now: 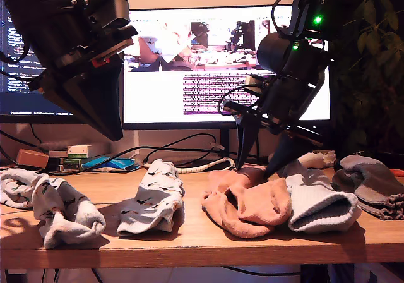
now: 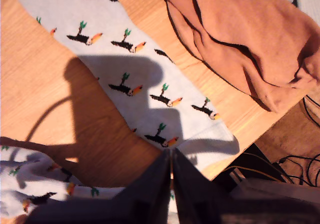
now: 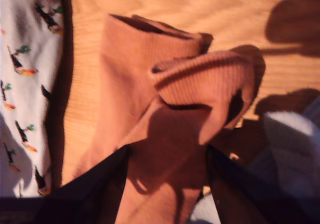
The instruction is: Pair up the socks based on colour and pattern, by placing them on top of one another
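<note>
Straddling the salmon-pink sock [image 3: 165, 149], our second gripper [image 3: 167, 184] stands wide open, holding nothing, the sock running toward twelve o'clock; our first gripper [image 2: 171, 184] hangs closed, empty.

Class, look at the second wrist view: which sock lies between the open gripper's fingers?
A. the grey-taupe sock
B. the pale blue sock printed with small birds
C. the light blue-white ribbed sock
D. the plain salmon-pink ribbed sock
D: my second gripper stands open, its dark fingers on either side of the plain salmon-pink ribbed sock.
</note>
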